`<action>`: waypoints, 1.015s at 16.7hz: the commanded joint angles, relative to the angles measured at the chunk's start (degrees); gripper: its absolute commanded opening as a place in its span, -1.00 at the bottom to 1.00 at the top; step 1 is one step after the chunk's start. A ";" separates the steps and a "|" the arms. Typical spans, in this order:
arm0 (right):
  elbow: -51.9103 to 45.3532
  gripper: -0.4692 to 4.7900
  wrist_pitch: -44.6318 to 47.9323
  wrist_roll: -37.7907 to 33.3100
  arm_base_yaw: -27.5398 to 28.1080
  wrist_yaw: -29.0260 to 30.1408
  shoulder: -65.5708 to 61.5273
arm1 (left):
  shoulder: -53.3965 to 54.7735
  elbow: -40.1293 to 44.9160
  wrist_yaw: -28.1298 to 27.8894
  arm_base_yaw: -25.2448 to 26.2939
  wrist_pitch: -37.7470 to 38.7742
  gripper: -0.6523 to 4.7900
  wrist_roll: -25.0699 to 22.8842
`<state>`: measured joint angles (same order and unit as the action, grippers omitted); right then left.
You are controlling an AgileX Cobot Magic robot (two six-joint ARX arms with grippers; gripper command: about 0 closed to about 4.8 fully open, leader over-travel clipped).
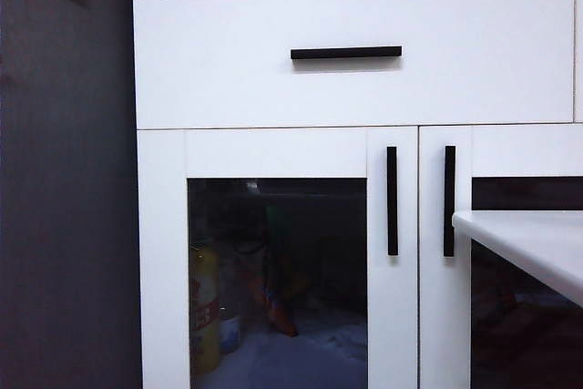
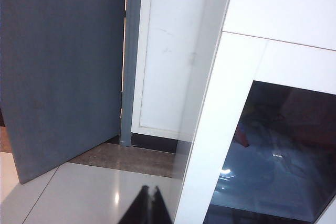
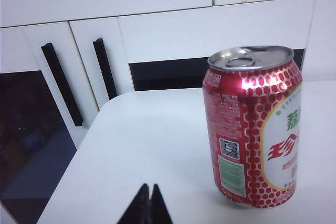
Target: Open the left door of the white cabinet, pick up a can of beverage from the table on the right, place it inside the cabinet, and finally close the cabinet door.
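The white cabinet (image 1: 273,88) fills the exterior view, and its left door (image 1: 392,334) with the dark glass pane is shut. That door's vertical black handle (image 1: 392,199) stands beside the matching handle of the right door (image 1: 449,199). The can of beverage (image 3: 254,127), red with a silver top, stands upright on the white table (image 3: 157,145) in the right wrist view. My right gripper (image 3: 149,188) is shut and empty over the table, short of the can. My left gripper (image 2: 149,190) is shut and empty above the floor beside the cabinet's left corner (image 2: 205,182). Neither gripper shows in the exterior view.
The table's corner (image 1: 528,239) juts in front of the right door. A yellow bottle (image 1: 204,307) and snack packets show behind the left glass. A wide drawer with a horizontal handle (image 1: 346,53) sits above the doors. A grey door (image 2: 63,66) stands left of the cabinet.
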<state>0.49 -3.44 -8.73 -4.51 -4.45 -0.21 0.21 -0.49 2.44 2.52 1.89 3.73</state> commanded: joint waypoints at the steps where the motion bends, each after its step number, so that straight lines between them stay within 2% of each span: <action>1: -0.20 -0.82 0.66 -0.28 -0.02 -0.15 0.07 | 0.02 -0.13 0.35 0.00 -1.09 -0.78 0.13; 6: -0.04 -0.82 2.05 -0.28 -0.02 -0.52 0.07 | 0.02 -0.17 0.50 0.00 -1.31 -0.77 0.28; 7: 0.94 -0.74 2.91 -0.28 -0.02 -0.09 0.07 | 0.02 -0.48 2.34 -0.02 -3.56 -0.54 2.16; 8: 4.48 -0.25 2.32 -0.26 -0.02 1.09 0.07 | 0.02 -1.79 4.61 -0.02 -5.35 0.14 4.00; 9: 8.17 0.02 1.77 -0.33 -0.02 1.73 0.07 | 0.02 -3.78 6.29 -0.02 -5.90 0.65 4.92; 10: 11.13 0.02 1.70 -1.09 -0.02 2.12 0.04 | 0.04 -5.88 7.04 -0.02 -5.88 0.75 7.50; 11: 16.06 0.02 1.73 -1.07 0.00 3.37 -0.87 | 0.13 -9.81 7.80 -0.02 -5.90 0.75 11.76; 12: 19.85 0.06 1.88 0.50 -0.04 3.72 -2.78 | 0.90 -12.90 7.98 -0.04 -6.32 0.76 12.44; 13: 22.95 0.26 2.62 3.15 0.00 5.03 -5.27 | 2.12 -15.34 8.31 -0.04 -6.97 0.83 12.41; 14: 26.58 0.59 3.85 6.14 0.00 6.19 -8.63 | 4.79 -18.29 8.81 -0.02 -8.87 1.00 12.41; 15: 32.70 0.79 4.15 7.52 0.00 6.60 -14.32 | 10.32 -22.36 11.52 -0.04 -11.45 1.00 12.63; 17: 39.47 0.79 4.13 7.52 -0.02 7.21 -20.55 | 18.45 -27.45 18.36 -0.11 -14.58 1.00 12.87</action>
<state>37.43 -0.27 -1.48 -4.40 2.24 -18.59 15.62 -25.76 15.68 2.48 -9.65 16.43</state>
